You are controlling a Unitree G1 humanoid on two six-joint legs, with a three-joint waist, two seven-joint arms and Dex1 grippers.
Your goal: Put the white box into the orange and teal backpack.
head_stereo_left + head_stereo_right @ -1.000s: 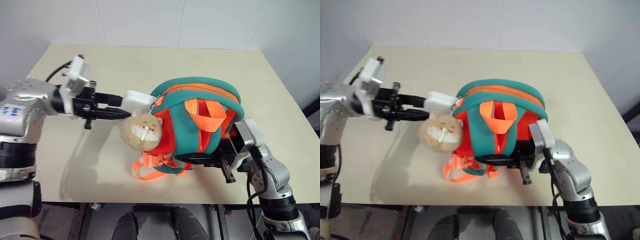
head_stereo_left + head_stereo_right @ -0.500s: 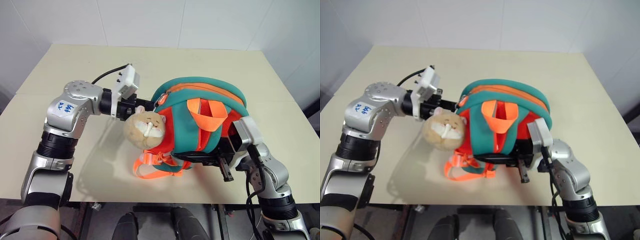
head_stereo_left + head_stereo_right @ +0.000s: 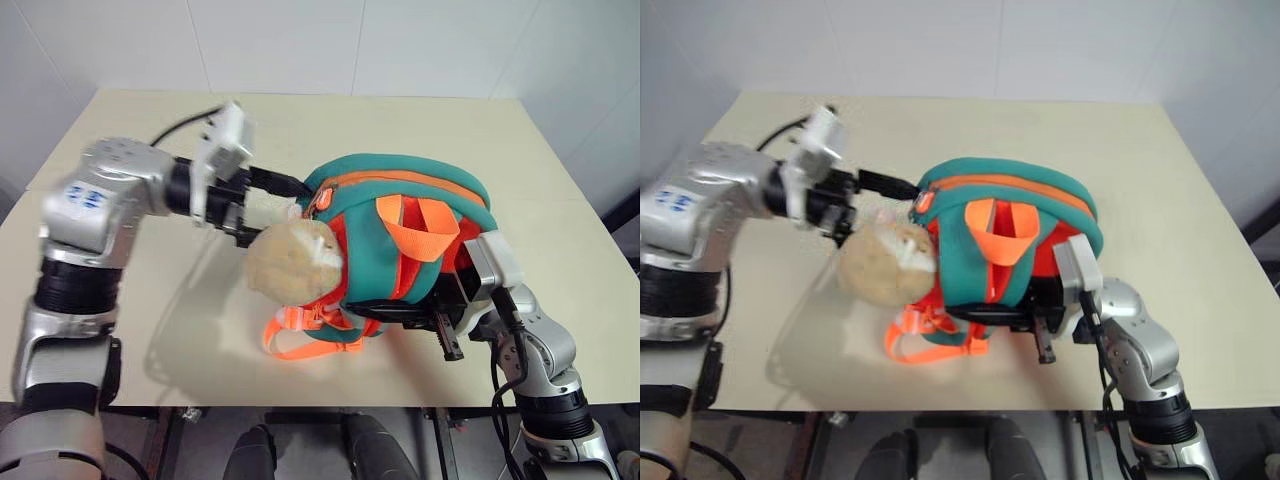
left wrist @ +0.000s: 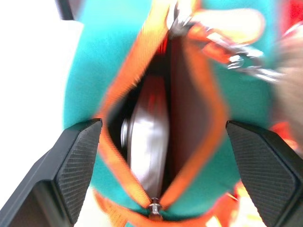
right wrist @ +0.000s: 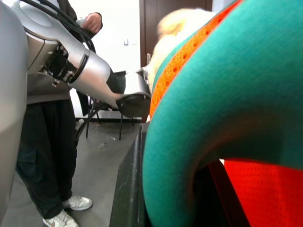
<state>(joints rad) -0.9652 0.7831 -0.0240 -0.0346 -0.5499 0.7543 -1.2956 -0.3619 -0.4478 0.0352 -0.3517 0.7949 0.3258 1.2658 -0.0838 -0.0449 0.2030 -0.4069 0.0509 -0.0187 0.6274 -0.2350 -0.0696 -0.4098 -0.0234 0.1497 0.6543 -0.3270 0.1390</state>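
Left wrist view looked straight into the bag's unzipped mouth, where the box (image 4: 149, 142) sat as a pale, glossy slab well down inside, standing on edge between the orange-lined lips of the opening. In the head views none of it stuck out of the bag (image 3: 400, 215), so the insertion itself looked done or nearly so.

The left gripper (image 3: 262, 196) stood at that mouth with its fingers spread wide apart, holding nothing; one black finger (image 4: 78, 161) flanked each side of the opening. The hamster charm (image 3: 290, 262) hung just below the gripper, against the bag's side. The right gripper (image 3: 445, 318) was shut on the bag at its far end, a teal strap (image 5: 199, 142) bulging across its view. The bag rested on the table (image 3: 500, 150), and a person (image 5: 47, 156) stood beyond it.

The risks from here seemed modest. The open fingers sat close to the lips of the mouth and to the zipper pull (image 4: 152, 208), so a careless retreat could snag fabric or the charm's clip and drag the bag, perhaps tipping the box back toward the opening. Since the mouth was unzipped and faced sideways, a jolt, or the right grip letting go too soon, might let the smooth box slide out.
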